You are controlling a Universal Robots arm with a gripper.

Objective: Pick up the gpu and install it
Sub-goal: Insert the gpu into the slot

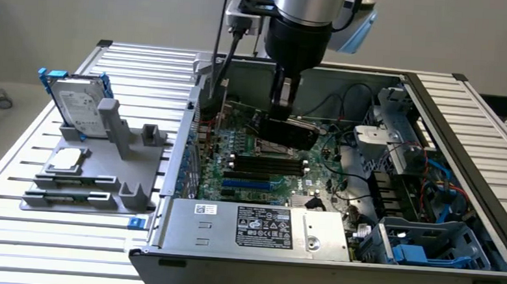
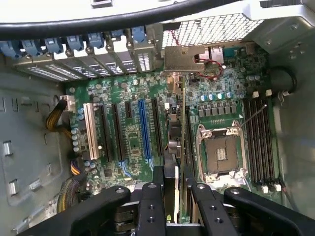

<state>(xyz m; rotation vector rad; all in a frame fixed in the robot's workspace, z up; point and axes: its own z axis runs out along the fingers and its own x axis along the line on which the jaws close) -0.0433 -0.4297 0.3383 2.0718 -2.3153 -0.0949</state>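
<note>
The gpu (image 1: pixel 287 132) is inside the open computer case (image 1: pixel 177 152), standing on edge over the motherboard (image 1: pixel 261 162) with its black shroud showing. My gripper (image 1: pixel 280 108) comes down from above and is shut on the card's top edge. In the wrist view the gpu (image 2: pixel 180 135) is edge-on between the fingers (image 2: pixel 158 194), and its silver end bracket (image 2: pixel 184 59) is to the right of the case's rear slot openings. The card stands between the expansion slots and the processor socket (image 2: pixel 220 152). Whether its lower edge sits in a slot, I cannot tell.
A grey holder (image 1: pixel 104 173) on the slatted table at the exterior view's left carries a silver hard drive with blue rails (image 1: pixel 80 107) and a small square processor chip (image 1: pixel 67 160). Inside the case are the power supply (image 1: pixel 258 228), cables and drive cages (image 1: pixel 425 190).
</note>
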